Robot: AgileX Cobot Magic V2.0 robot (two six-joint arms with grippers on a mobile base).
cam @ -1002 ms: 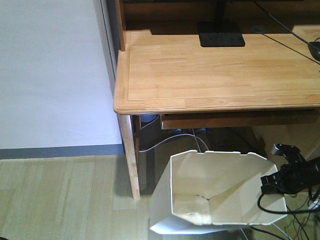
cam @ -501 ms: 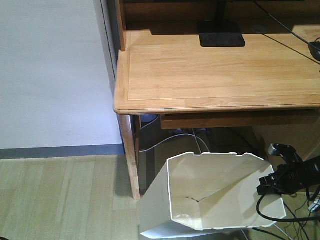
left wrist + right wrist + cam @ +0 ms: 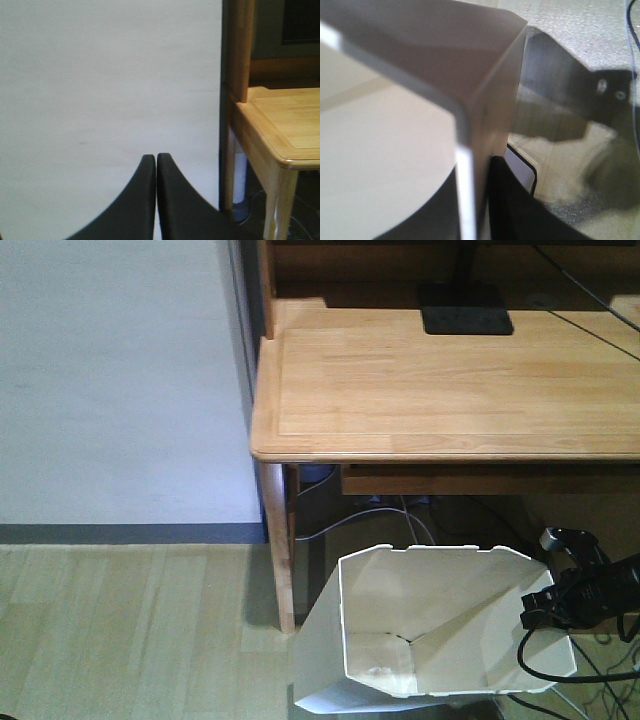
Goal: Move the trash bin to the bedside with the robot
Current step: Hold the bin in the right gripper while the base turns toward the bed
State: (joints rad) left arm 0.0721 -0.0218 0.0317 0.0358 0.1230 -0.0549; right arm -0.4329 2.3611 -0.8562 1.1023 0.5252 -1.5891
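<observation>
Below the near left corner of the desk (image 3: 450, 390), the trash bin (image 3: 440, 640) is seen beside the desk leg (image 3: 280, 540), over the pale wooden floor (image 3: 130, 630). The bin is tilted, with its angular rim and cream inside turned up toward the near side. Whether its base is touching the floor cannot be told.

The bin's right rim is gripped by the right end effector (image 3: 540, 608), which is reached in from the right edge with black cables looped below it. In the right wrist view, the thin white wall of the bin is seen clamped between the two dark fingers (image 3: 512, 205), one inside the bin and one outside.

The left end effector (image 3: 156, 157) is clenched on nothing, its two black fingertips pressed together and pointed at the plain white wall (image 3: 120, 380) to the left of the desk.

A black monitor base (image 3: 465, 320) is set on the far part of the desk, and loose cables (image 3: 350, 520) are seen under it.
</observation>
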